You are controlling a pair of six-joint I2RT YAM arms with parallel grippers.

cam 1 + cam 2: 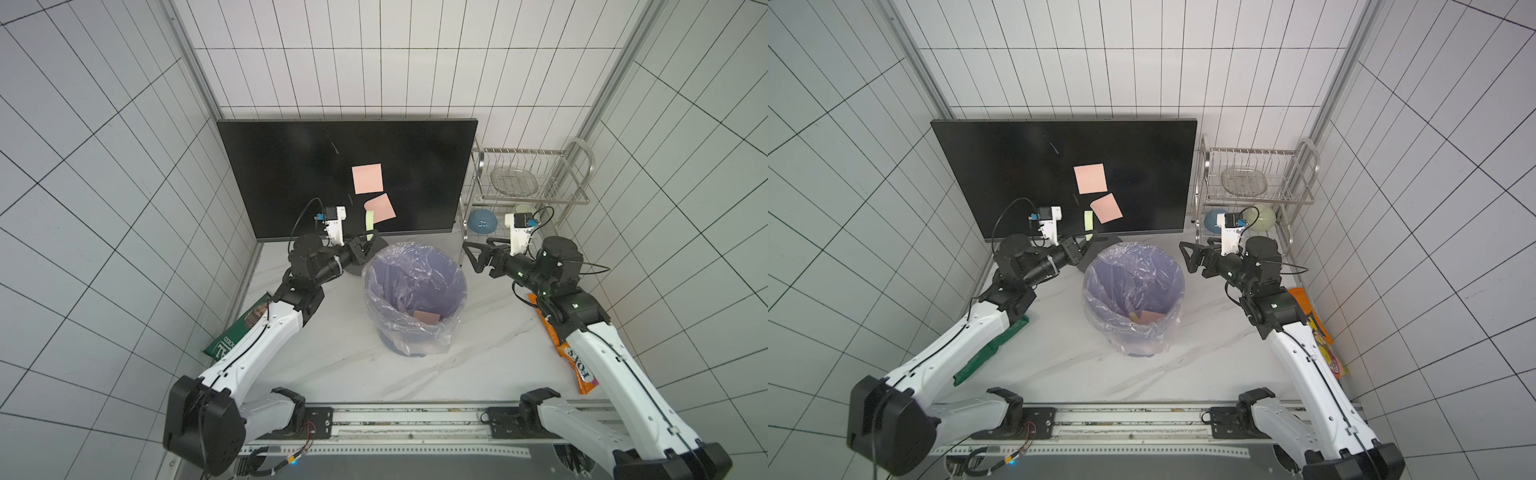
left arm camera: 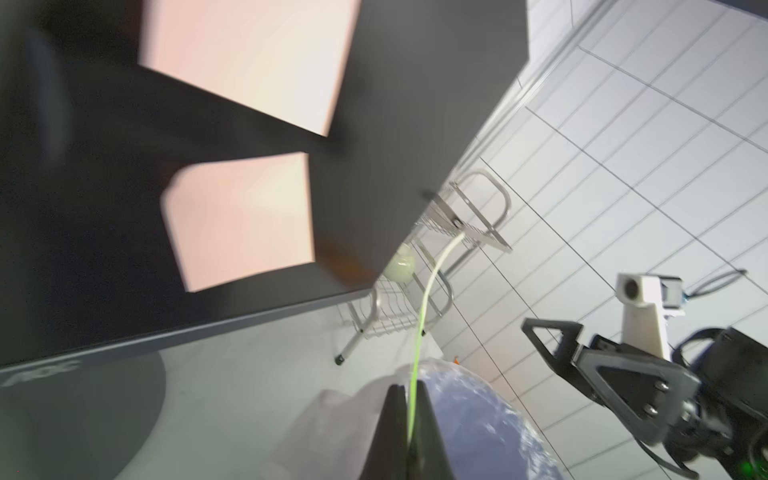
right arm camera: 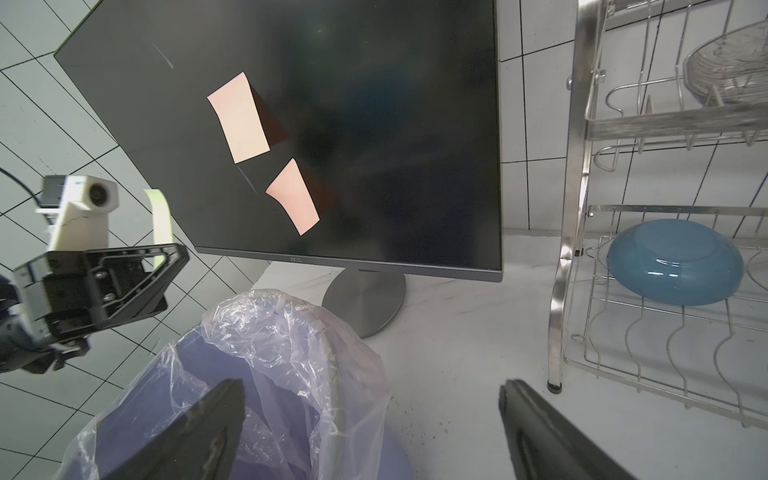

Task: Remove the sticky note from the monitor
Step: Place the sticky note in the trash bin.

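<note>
The black monitor (image 1: 291, 166) stands at the back on a round grey base (image 3: 365, 299). Two pink sticky notes (image 1: 367, 178) (image 1: 381, 207) are stuck on its screen. My left gripper (image 1: 368, 245) is shut on the lower end of a green sticky note (image 1: 369, 219), just in front of the screen's lower edge. In the left wrist view the green sticky note (image 2: 419, 332) shows edge-on, curving up from between the closed jaws (image 2: 409, 388). In the right wrist view that green sticky note (image 3: 162, 220) hangs apart from the screen. My right gripper (image 1: 469, 255) is open and empty, right of the bin.
A purple bin (image 1: 459, 274) with a clear liner stands in the middle, a pink note (image 1: 427, 318) lying inside. A steel dish rack (image 1: 536, 174) with a blue bowl (image 1: 482, 220) is at the back right. A green packet (image 1: 232, 336) lies left, an orange packet (image 1: 582, 374) right.
</note>
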